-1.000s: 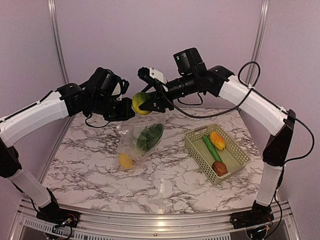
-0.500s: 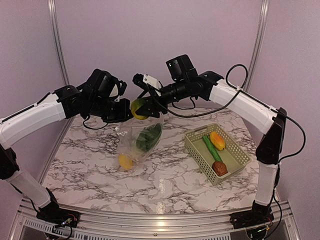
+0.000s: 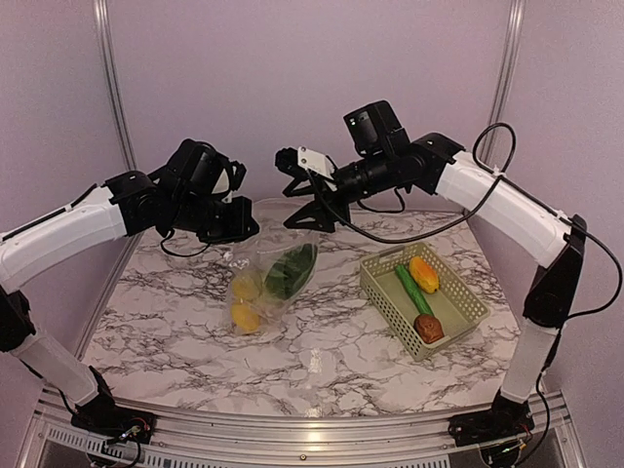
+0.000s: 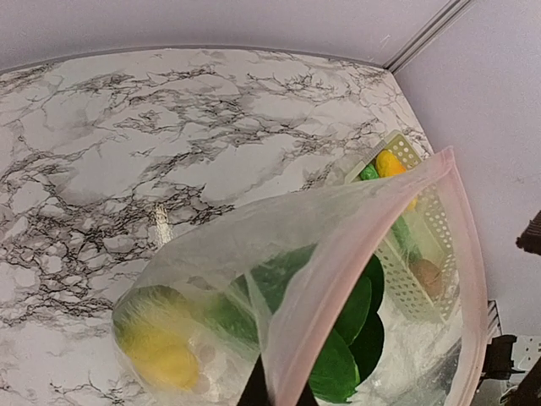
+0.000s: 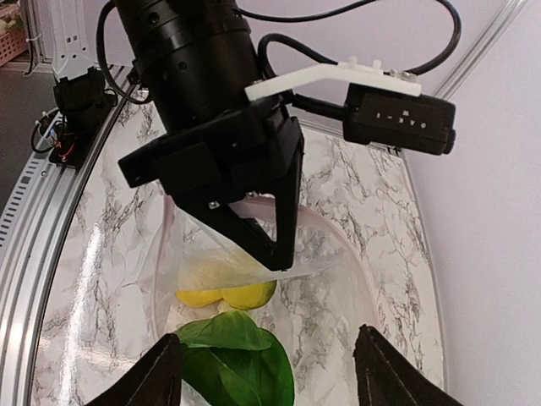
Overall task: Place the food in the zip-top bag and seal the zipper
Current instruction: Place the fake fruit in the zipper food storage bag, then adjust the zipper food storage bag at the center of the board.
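Left end effector (image 5: 272, 254): pinched tight on the top edge of the bag (image 4: 245, 233). It holds that edge up in the air so the mouth hangs wide and food can drop in.
Right end effector (image 3: 296, 191): fingers spread wide with nothing between them. It hangs just above the bag mouth, a good spot to let food go from.
Bag: the bottom rests on the table (image 3: 331, 351) and the top is lifted.
In the bag: two yellow fruits (image 3: 245, 316) sit low down, touching each other. A leafy green (image 3: 292, 268) lies just above them.
Basket (image 3: 385, 312): on the table to the right of the bag, well apart from it.
In the basket: a green stick (image 3: 414, 291), an orange piece (image 3: 423, 273) right beside it, and a brown lump (image 3: 428, 328) at the near end. None of these is bagged yet.
Zipper (image 4: 355, 237): the pinkish strip round the mouth is pulled apart, not pressed shut. I cannot make out a slider tab.
How far along: about half, I think. Three pieces wait, and then comes the sealing.
Next move: most likely the right arm stays by the bag mouth and closes its fingers there. The left one needs to hold the edge up, or the mouth will flop shut.
Risk: the thin plastic may slip out of the pinch.
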{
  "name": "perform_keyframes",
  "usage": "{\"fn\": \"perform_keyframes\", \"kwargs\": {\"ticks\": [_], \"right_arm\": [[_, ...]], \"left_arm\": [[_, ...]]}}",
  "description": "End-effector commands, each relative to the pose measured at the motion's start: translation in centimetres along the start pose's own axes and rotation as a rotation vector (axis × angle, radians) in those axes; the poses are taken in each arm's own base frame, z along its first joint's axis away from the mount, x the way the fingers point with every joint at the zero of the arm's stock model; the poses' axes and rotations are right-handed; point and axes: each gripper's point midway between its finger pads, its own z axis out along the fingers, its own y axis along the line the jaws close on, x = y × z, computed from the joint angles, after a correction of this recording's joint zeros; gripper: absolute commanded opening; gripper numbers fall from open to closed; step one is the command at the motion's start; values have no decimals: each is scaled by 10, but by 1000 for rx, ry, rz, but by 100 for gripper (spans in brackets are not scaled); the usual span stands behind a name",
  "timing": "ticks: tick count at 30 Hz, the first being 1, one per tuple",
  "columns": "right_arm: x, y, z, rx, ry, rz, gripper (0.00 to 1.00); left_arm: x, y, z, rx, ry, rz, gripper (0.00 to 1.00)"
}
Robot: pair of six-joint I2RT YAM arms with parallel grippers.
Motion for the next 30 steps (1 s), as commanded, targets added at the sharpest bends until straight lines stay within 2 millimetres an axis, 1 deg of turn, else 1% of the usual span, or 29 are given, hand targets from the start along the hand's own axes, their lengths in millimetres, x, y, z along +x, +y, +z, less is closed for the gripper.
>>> {"fn": "perform_keyframes", "kwargs": {"ticks": [1, 3, 6, 11, 14, 16, 18, 20, 21, 22, 25, 28, 30], "right_arm": [[14, 32, -22, -76, 62, -112, 64], [18, 36, -23, -94, 77, -113, 62], [27, 38, -22, -100, 105, -113, 61], [48, 43, -11, -137, 176, -133, 57], [52, 49, -4, -174, 201, -157, 53], [51, 53, 0, -185, 212, -179, 48], [51, 57, 3, -194, 224, -213, 40], [52, 63, 6, -207, 238, -241, 29], [52, 65, 7, -210, 243, -247, 23], [52, 65, 7, -208, 245, -247, 20], [46, 64, 6, -203, 230, -247, 17], [40, 62, 4, -194, 214, -251, 9], [40, 62, 5, -193, 212, -251, 7]], "left_arm": [[-2, -2, -6, 20, -18, 16, 4], [-2, -4, -6, 27, -12, 23, 4], [-1, -7, -7, 41, -6, 34, 5], [4, -16, -6, 89, 29, 56, 8], [9, -16, -6, 92, 53, 60, 9], [12, -15, -7, 90, 69, 64, 10], [14, -15, -9, 92, 82, 68, 18], [17, -13, -14, 86, 95, 66, 22], [19, -11, -16, 78, 100, 65, 22], [20, -9, -19, 70, 105, 65, 22], [26, -3, -26, 50, 125, 70, 22], [33, 2, -31, 32, 152, 92, 21], [35, 4, -32, 20, 164, 107, 21]]}}
